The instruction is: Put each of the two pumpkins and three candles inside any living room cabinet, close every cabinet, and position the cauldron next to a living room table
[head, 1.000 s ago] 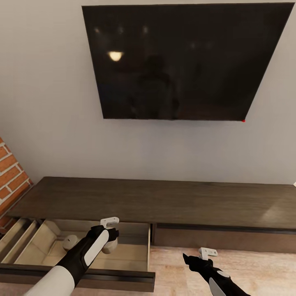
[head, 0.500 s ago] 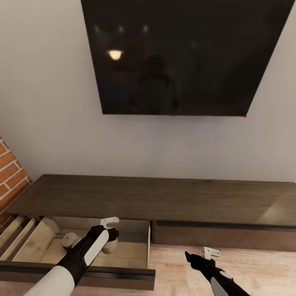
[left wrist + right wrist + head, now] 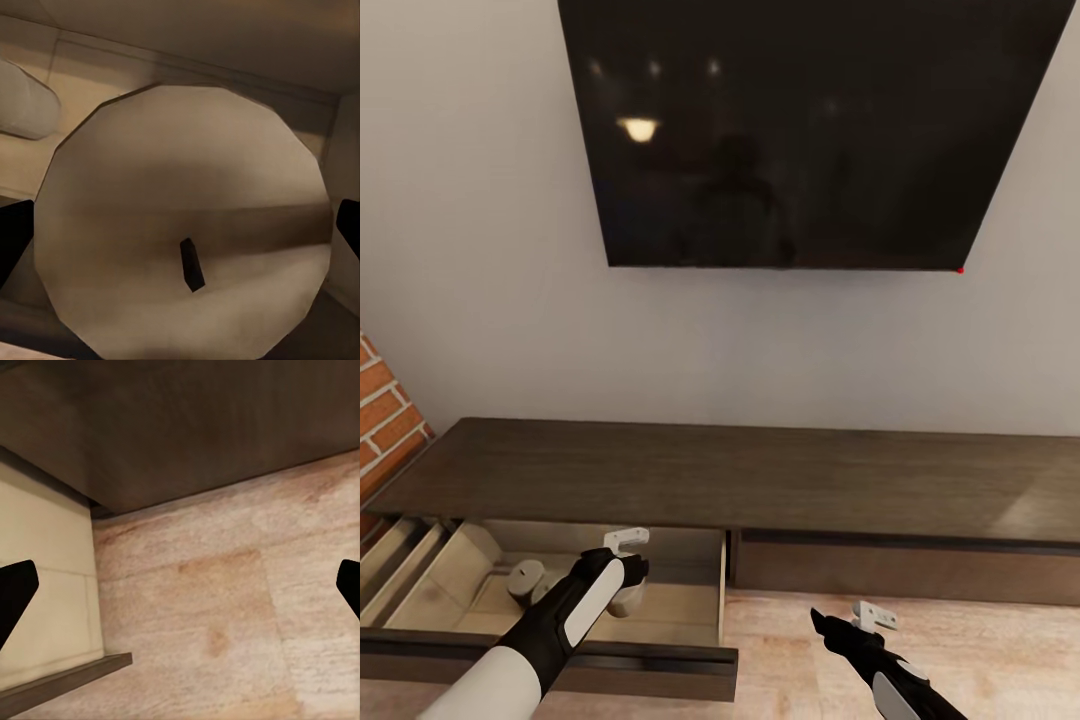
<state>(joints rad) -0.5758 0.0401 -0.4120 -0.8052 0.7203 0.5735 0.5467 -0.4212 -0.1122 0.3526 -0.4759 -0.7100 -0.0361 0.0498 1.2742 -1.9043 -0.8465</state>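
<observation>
The cabinet [image 3: 760,470] is a long dark-brown unit under the TV, and its left drawer [image 3: 610,665] is pulled out, showing a pale interior. My left gripper [image 3: 628,588] reaches down into that drawer. It is closed on a beige candle [image 3: 628,604], holding it. In the left wrist view this candle [image 3: 187,225] is very close, its flat top and dark wick facing the camera. A second candle [image 3: 525,578] [image 3: 22,101] stands further left in the drawer. My right gripper [image 3: 820,625] [image 3: 180,600] hangs open and empty over the floor.
A large black TV [image 3: 790,130] hangs on the grey wall above the cabinet. A brick wall [image 3: 385,420] stands at the left. The right drawer front [image 3: 900,565] [image 3: 187,427] is shut. Light wooden floor [image 3: 960,640] lies in front of it.
The whole picture has slid upward a little, so the camera moved. The left gripper stays at the candle in the drawer, and the right gripper sits at about the same place in the picture.
</observation>
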